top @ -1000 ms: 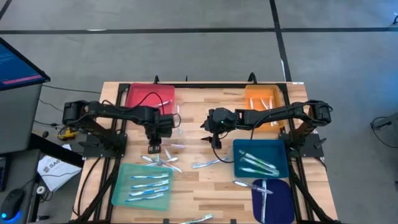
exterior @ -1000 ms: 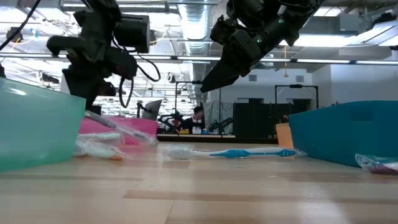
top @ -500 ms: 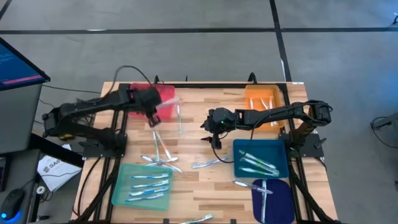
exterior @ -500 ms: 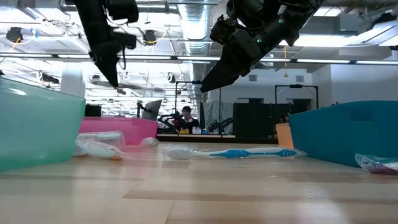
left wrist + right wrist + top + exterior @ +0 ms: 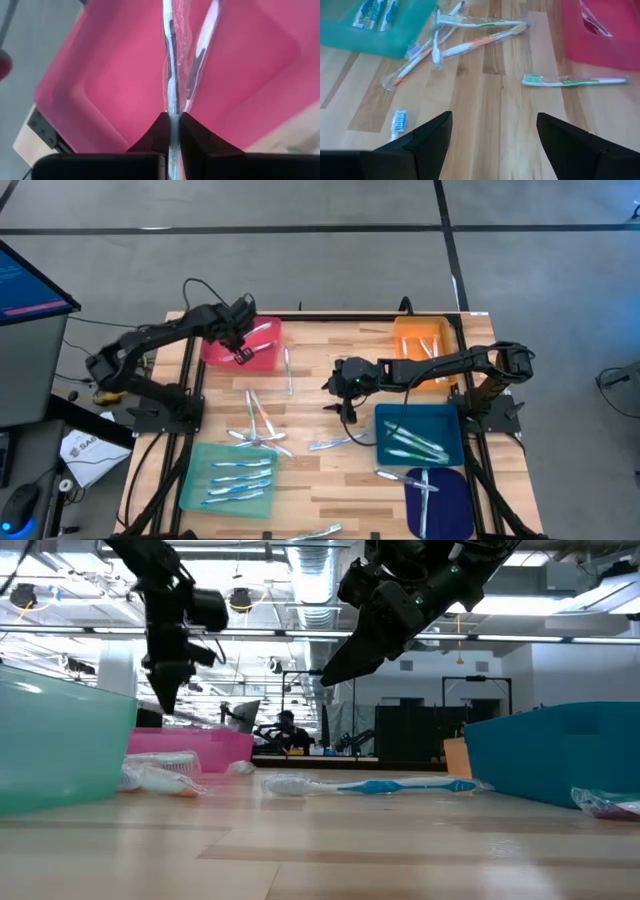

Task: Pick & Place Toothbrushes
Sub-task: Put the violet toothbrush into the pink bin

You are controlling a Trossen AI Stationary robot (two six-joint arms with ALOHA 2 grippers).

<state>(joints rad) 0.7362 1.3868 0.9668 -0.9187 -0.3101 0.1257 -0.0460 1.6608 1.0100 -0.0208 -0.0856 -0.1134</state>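
My left gripper [image 5: 240, 354] hangs over the pink tray [image 5: 215, 348] at the table's far left, shut on a clear-wrapped toothbrush [image 5: 171, 95]. A second wrapped stick [image 5: 202, 50] shows beside it above the tray's floor [image 5: 100, 75]. My right gripper [image 5: 333, 386] hovers open over the table's middle, its fingers [image 5: 427, 137] wide apart above bare wood. Loose toothbrushes lie flat on the table: a crossed pile [image 5: 258, 430], a green one [image 5: 288, 370] and a blue one [image 5: 330, 443]. My left gripper pinches the wrapped toothbrush at its near end [image 5: 173, 119] between the two fingertips. It comes from above, slanting steeply down. The brush runs on past the fingertips, lifted clear over the pink tray; which end of it is held cannot be told.
A teal tray [image 5: 230, 477] with several toothbrushes sits near left. An orange tray [image 5: 425, 345] stands far right, with a blue tray [image 5: 418, 435] and a dark blue tray [image 5: 438, 498] at the near right. One toothbrush [image 5: 315, 531] lies at the front edge.
My left gripper has risen from the crossed pile and swung toward the table's far left edge, rolling its wrist, and now hangs over the pink tray with the toothbrush lifted clear. The pile stays on the table.
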